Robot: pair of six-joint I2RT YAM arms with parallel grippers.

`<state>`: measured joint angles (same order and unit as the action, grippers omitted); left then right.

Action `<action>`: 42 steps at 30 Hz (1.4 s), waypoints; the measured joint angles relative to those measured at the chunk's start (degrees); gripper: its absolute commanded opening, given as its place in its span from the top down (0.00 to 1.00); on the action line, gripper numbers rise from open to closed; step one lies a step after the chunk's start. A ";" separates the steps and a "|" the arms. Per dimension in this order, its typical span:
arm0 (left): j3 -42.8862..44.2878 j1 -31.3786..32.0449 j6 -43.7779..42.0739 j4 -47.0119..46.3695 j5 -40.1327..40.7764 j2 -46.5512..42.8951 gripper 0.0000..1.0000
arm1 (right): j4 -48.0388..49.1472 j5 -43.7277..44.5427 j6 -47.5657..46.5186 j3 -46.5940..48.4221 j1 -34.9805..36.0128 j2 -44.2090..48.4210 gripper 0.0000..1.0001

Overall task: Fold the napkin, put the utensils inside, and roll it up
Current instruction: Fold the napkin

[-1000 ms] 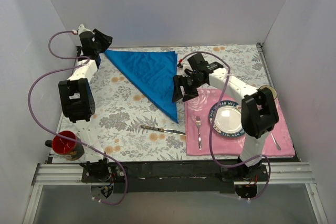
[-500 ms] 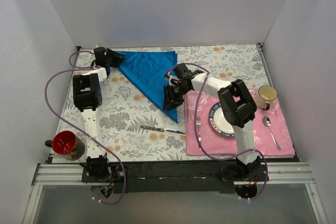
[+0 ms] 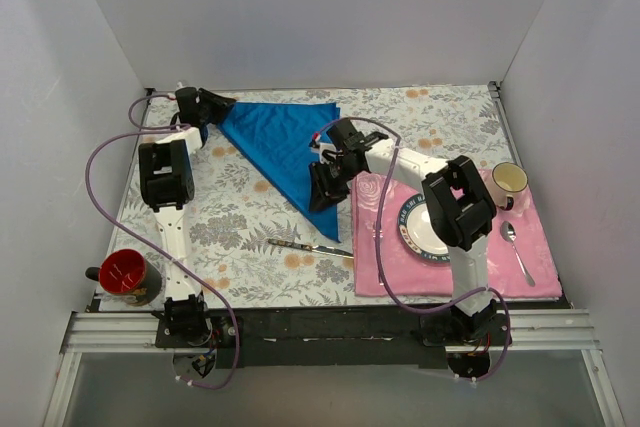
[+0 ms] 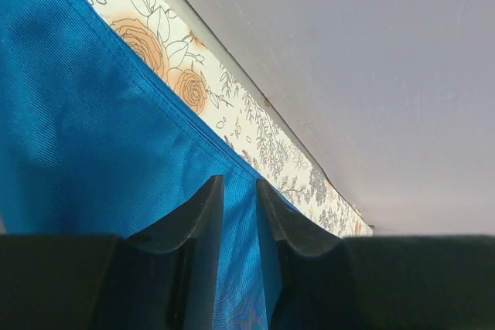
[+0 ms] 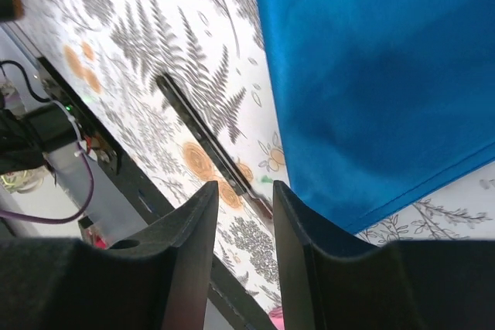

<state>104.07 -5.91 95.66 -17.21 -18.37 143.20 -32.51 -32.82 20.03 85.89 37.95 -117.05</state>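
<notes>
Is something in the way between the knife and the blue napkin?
Nothing visible is. Only bare flowery tablecloth lies between the knife and the near tip of the napkin.

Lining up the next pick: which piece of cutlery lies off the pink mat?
The silver knife, lying on the floral tablecloth in front of the blue napkin's near tip. The spoon rests on the pink mat instead.

My overhead view is evenly bright with soft shadows, while both wrist views show their near fingers [image 4: 197,245] dark and soft-edged (the napkin [image 4: 77,152] weave looks crisp).
</notes>
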 measured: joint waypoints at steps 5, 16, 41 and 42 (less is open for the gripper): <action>1.79 -0.37 0.11 0.68 1.05 0.28 0.78 | 1.07 0.07 -0.33 2.12 -0.87 0.00 0.57; 5.75 -2.73 -2.27 4.66 5.49 4.70 0.78 | 1.66 0.90 -1.33 -7.93 -2.12 0.22 0.57; -17.22 -10.14 -11.13 22.23 20.44 -17.18 0.85 | -3.54 6.99 -9.73 -6.14 -3.26 1.11 0.55; -18.12 -10.56 -11.85 23.43 21.33 -18.27 0.85 | -3.63 7.02 -9.88 -6.14 -3.30 1.11 0.55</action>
<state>85.95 -16.47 83.81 6.22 2.96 124.92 -36.14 -25.80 10.15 79.75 34.65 -115.94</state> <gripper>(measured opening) 0.159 0.443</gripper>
